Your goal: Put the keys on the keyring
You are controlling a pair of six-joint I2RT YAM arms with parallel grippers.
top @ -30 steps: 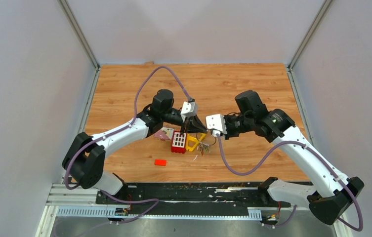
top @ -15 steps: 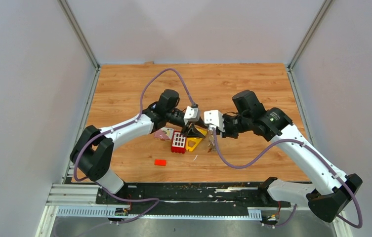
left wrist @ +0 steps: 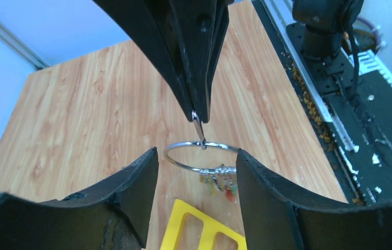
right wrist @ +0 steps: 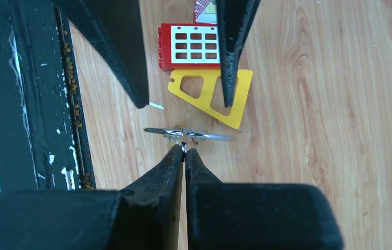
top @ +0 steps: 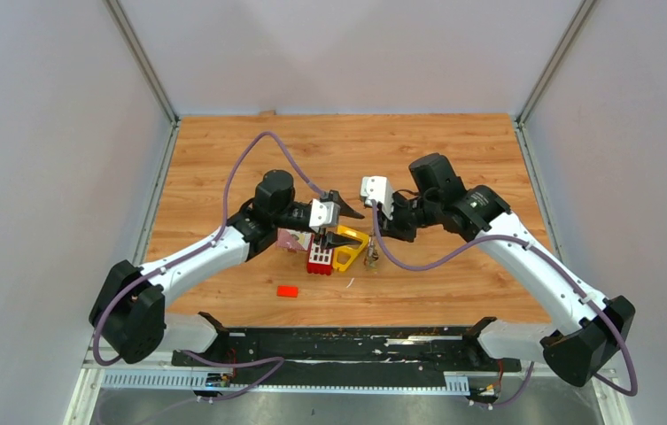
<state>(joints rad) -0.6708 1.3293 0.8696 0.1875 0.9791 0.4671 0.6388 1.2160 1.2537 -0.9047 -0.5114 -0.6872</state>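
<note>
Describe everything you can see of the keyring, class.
The keyring is a thin, round, silver wire ring, shiny like steel. It hangs above the wooden table, from a small silver piece held in the shut tips of the right gripper. Small keys with coloured heads dangle in a bunch from its lower side. It sits between the open fingers of the left gripper, which do not touch it.

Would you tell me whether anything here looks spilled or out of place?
Yes: brown crumbs litter the black rail along the near edge of the table, and a white scrap lies beside the yellow frame.
</note>
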